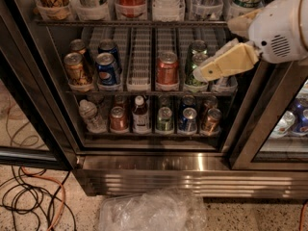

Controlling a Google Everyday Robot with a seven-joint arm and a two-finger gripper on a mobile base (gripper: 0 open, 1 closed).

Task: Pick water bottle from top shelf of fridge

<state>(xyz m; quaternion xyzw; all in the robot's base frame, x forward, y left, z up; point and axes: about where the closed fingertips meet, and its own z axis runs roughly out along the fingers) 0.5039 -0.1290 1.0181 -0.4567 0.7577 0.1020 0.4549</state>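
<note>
The fridge point(57, 129) stands open in front of me. Only the lower part of the clear ribbed water bottle point(168, 1) shows, standing at the top centre on the top shelf point(96, 22) among tall bottles and cans; its cap is out of view. My gripper point(211, 67), cream-coloured on a white arm point(284, 28), reaches in from the right. It hangs in front of the middle shelf's green cans point(195, 57), below and to the right of the water bottle, and holds nothing.
The middle rack holds cans point(167, 67). The bottom rack has a small clear bottle point(89, 115), a white-capped dark bottle point(140, 114) and more cans. Below are the ribbed steel base panel point(192, 179), a crumpled plastic bag point(154, 211) and floor cables point(29, 196). A glass door point(288, 124) stands to the right.
</note>
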